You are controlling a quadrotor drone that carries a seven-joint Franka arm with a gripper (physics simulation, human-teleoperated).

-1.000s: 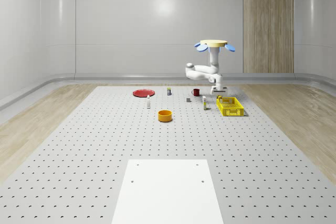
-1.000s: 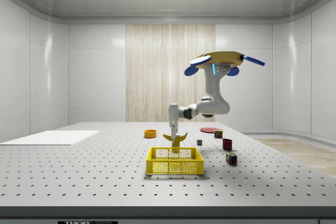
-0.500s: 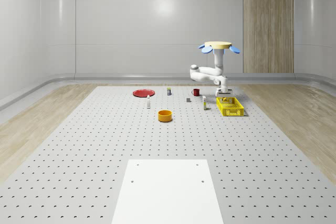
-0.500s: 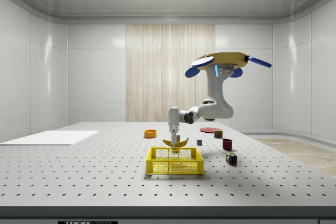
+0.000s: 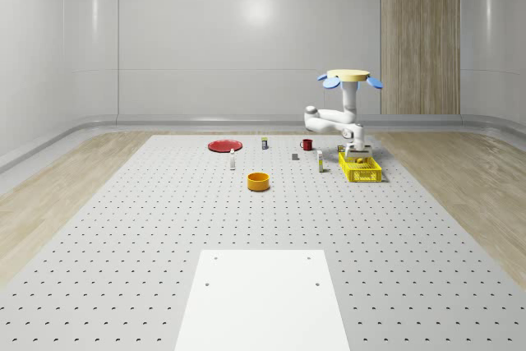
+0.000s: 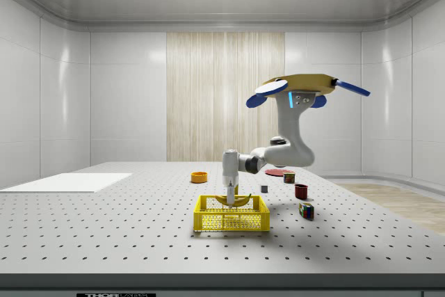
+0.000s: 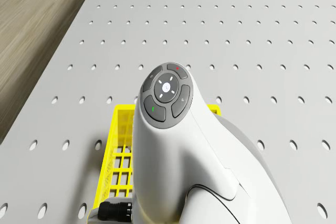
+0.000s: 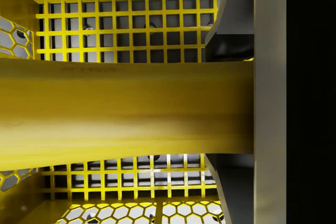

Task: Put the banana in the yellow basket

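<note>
- We hover beside the yellow basket [image 6: 231,214], our gripper [image 6: 230,193] squeezing the banana [image 6: 233,200] just inside it.
- We should go lower, then let go gently.

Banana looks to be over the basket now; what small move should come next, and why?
Probably lower a touch more, then open the hand. In the side view the banana sits at about the rim of the yellow basket, clamped in the hand, with the drone hovering above and to the side view's right. The wrist view shows the basket's grid floor right beneath the fruit.
</note>
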